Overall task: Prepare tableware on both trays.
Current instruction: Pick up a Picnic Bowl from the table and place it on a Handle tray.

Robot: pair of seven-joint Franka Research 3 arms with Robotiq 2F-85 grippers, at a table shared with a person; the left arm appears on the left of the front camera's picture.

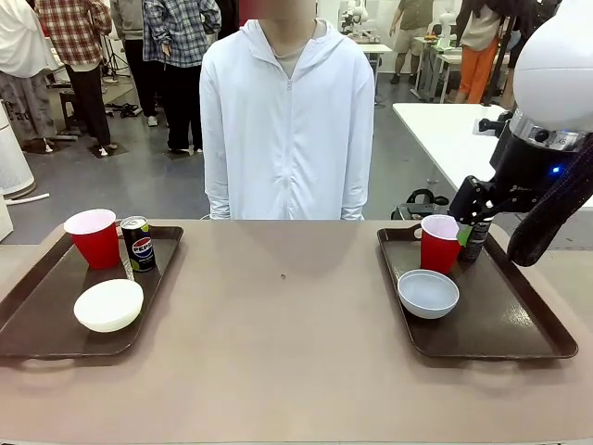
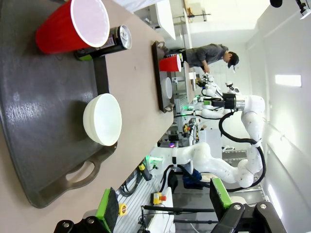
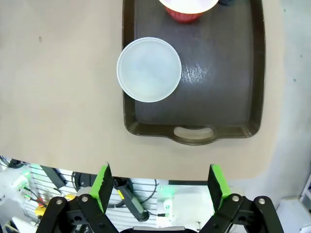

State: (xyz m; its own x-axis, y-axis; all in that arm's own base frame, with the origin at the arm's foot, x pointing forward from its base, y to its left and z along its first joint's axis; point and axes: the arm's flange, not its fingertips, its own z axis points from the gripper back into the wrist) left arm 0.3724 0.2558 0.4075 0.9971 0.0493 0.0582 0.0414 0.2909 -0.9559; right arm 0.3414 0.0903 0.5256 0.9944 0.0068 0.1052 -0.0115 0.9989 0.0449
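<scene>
Your right gripper (image 3: pixel 160 187) stands with its jaws spread wide and nothing between them, its 2 green pads (image 3: pixel 103 184) well apart. Ahead of those jaws, past the table edge, lies the right tray (image 3: pixel 194 132), its cut-out handle nearest you and off toward the right finger. The pale grey-blue bowl (image 3: pixel 149 69) sits on that tray, ahead and slightly toward the left finger, against the tray's left rim. Farther ahead still, 1 red cup (image 3: pixel 187 8) stands at the top edge. In the front view the same cup (image 1: pixel 438 243) stands just beside a dark can (image 1: pixel 475 241), with the bowl (image 1: pixel 428 293) in front of them.

Your left gripper (image 2: pixel 165 206) is also wide open and empty, its pads (image 2: pixel 106 208) far apart. Beyond its jaws lies the left tray (image 2: pixel 34 160), handle end closest. The white bowl (image 2: pixel 103 119) rests on it ahead of the left finger. Farther off, the 2nd red cup (image 2: pixel 73 26) and the 2nd can (image 2: pixel 109 42) stand touching or nearly so.

A person (image 1: pixel 287 120) in a white zipped top stands at the far side of the table (image 1: pixel 278 343).
</scene>
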